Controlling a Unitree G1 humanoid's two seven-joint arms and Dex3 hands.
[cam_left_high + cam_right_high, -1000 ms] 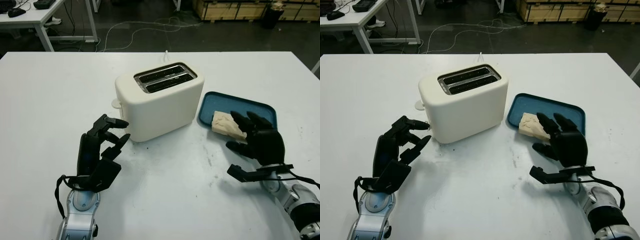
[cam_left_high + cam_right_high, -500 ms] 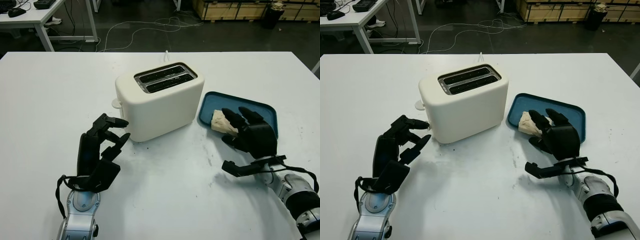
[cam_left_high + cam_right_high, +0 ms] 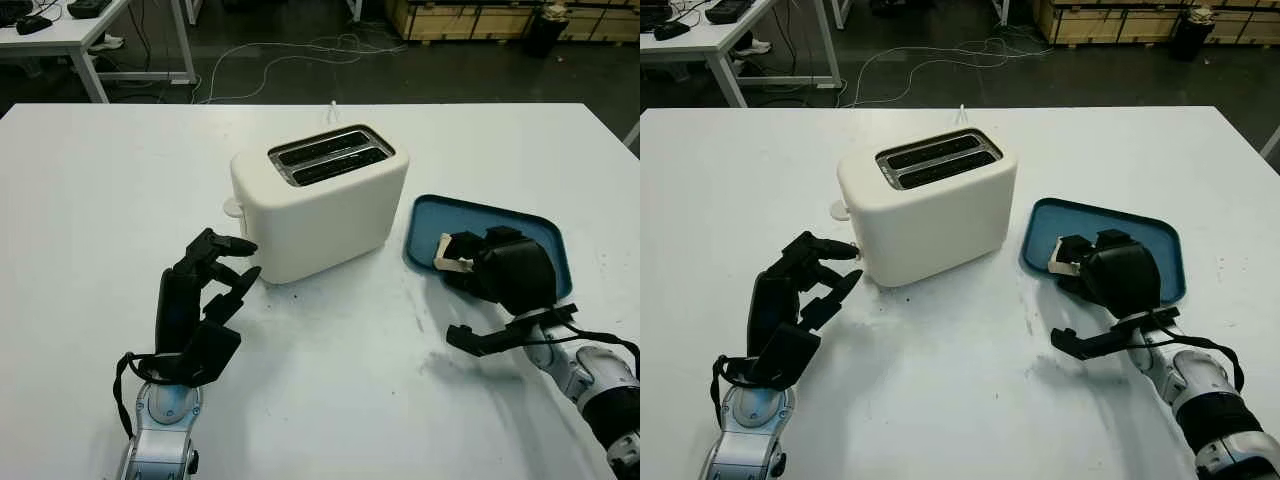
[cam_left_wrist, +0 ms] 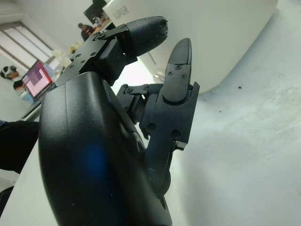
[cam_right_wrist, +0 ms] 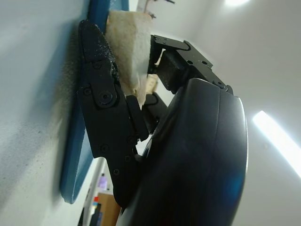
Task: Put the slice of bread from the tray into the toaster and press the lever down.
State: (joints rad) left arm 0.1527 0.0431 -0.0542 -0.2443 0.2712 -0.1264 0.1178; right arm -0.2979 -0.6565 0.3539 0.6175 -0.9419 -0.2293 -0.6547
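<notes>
Hiding most of the bread slice (image 3: 448,255), the right hand (image 3: 497,272) curls its fingers (image 5: 101,94) around it inside the blue tray (image 3: 545,238); the left hand (image 3: 200,300), nearly closed, hovers beside the toaster (image 3: 318,200), whose slots look empty

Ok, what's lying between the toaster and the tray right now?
Nothing: bare white table separates the toaster from the tray, as the left eye view shows.

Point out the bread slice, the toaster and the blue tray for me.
bread slice (image 3: 1061,256), right eye view, pale end showing past the right hand (image 3: 1110,275)
toaster (image 3: 940,218), right eye view, cream front wall
blue tray (image 3: 1140,228), right eye view, bare floor near the far rim
</notes>
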